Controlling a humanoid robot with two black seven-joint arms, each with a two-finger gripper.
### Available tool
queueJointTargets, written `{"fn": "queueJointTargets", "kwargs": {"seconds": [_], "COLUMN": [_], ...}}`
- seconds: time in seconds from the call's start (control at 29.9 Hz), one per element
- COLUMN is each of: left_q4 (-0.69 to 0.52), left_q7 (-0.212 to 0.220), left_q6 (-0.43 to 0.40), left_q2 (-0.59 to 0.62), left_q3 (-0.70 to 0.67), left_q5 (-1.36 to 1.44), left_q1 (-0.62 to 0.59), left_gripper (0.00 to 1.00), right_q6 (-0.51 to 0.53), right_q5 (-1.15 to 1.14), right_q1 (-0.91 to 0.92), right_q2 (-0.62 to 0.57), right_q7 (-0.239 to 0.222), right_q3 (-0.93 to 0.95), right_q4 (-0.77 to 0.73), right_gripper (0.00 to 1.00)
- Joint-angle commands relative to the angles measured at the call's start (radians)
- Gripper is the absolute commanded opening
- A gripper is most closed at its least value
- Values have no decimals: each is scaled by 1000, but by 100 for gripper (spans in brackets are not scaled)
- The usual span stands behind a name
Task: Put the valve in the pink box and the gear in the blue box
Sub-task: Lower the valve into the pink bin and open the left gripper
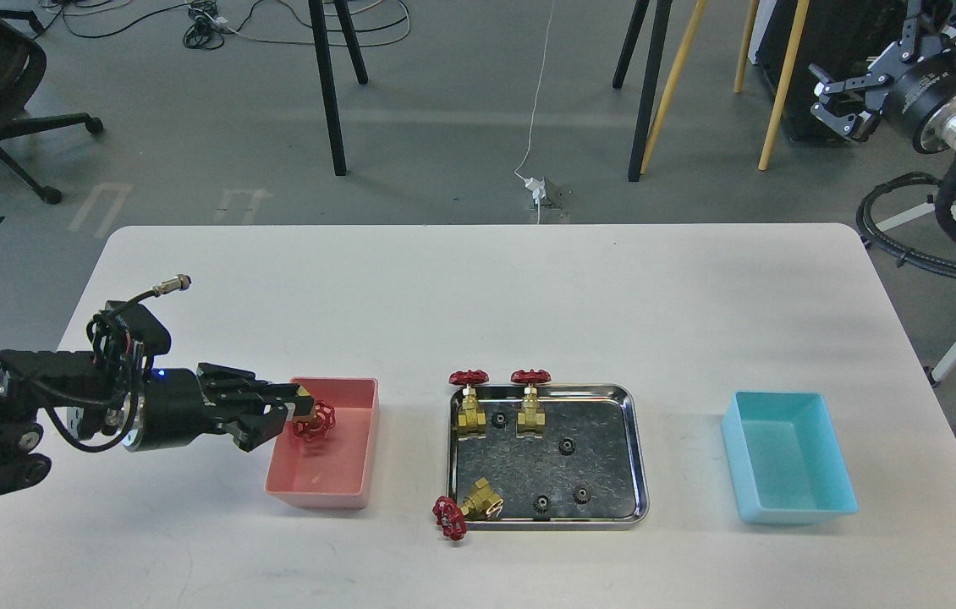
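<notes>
Left gripper is clamped on a valve over the pink box, so lower before releasing; right of that box sit the tray's gears, the blue box, and the right gripper, fingers apart

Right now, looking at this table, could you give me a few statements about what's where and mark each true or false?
1. The left gripper holds a brass valve with a red handwheel over the salmon-pink plastic bin. True.
2. The turquoise-blue plastic bin holds a gear. False: it is empty.
3. Three valves remain at the shiny steel tray. True.
4. The right gripper is reaching into the tray. False: it is raised, off the table.
</notes>
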Motion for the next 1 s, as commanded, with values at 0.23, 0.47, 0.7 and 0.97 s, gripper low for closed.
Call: {"fn": "queueJointTargets", "kwargs": {"seconds": [0.23, 0.47, 0.7, 0.97], "left_q4": [6, 4, 4, 1], "left_q7": [0, 0, 0, 0], "left_q6": [23, 26, 26, 25], "left_q2": [-41, -44, -44, -38], "left_q3": [-1, -2, -4, -12], "left_q5": [2, 3, 2, -8], "left_q1": [13, 10, 8, 8], "left_gripper": [21, 22, 51, 68], "right_q6": [0, 0, 0, 0], "right_q5": [0, 0, 2, 2], "right_q1": [-21, -24, -29, -29], "right_q2": [-1, -5, -7, -7], "right_q7": [0, 0, 0, 0], "right_q3": [1, 1, 1, 0], "right_q4": [0, 0, 0, 1], "right_gripper": [100, 100, 100, 100]}}
